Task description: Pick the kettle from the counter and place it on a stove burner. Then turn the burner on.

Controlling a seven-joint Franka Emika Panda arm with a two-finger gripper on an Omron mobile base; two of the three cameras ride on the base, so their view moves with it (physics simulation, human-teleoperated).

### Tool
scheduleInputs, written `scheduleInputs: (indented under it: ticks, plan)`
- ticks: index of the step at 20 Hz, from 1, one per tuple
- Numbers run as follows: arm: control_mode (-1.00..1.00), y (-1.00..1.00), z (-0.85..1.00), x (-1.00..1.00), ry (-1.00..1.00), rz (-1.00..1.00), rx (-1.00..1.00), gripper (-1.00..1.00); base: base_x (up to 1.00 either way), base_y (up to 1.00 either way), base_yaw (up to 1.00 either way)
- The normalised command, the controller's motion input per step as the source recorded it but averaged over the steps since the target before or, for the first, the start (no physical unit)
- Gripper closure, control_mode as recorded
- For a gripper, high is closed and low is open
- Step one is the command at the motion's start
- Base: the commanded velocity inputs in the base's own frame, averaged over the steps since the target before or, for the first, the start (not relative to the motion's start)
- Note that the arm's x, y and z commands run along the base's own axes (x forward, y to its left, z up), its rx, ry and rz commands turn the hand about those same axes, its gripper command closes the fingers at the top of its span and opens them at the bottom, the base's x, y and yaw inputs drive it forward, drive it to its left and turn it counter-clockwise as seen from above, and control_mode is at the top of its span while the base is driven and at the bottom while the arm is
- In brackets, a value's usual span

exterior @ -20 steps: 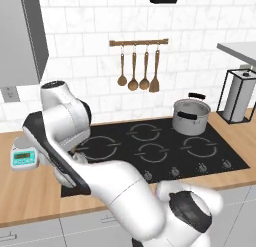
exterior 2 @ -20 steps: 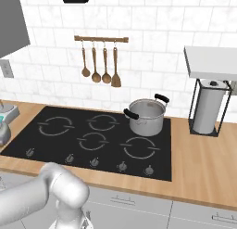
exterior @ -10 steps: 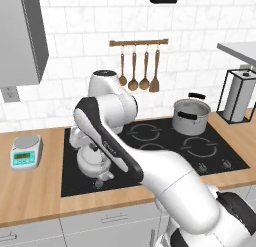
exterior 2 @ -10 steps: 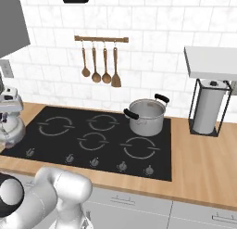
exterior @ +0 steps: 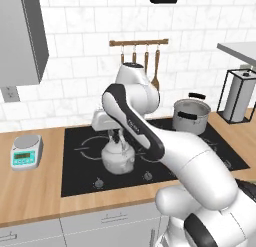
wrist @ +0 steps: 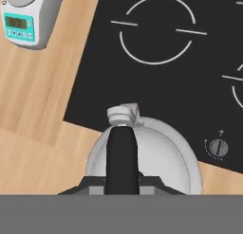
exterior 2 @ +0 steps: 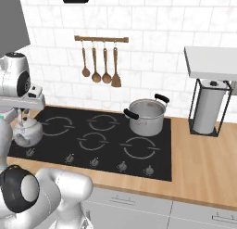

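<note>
Carrying the kettle (exterior: 118, 156) over the cooktop (exterior: 80, 178), gripper (exterior: 116, 137) clamped on its handle. I'm judging the pick done; setting it on the burner (wrist: 156, 31) and turning the knob (wrist: 218, 148) are left.

Wide burner ring (wrist: 156, 31) bare; steel pot (exterior: 190, 116) probably well clear.
</note>
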Motion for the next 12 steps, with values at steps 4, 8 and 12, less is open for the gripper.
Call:
scheduleInputs:
  ticks: [4, 8, 12]
  plan:
    - [-1.0, -0.28, 0.03, 0.51, 0.12, -0.18, 0.0, 1.0, 0.0, 0.0, 0.0]
    - [-1.0, -0.05, 0.0, 0.08, 0.0, -0.09, 0.01, 1.0, 0.0, 0.0, 0.0]
    - [-1.0, 0.0, 0.0, 0.11, -0.01, -0.03, 0.0, 1.0, 0.0, 0.0, 0.0]
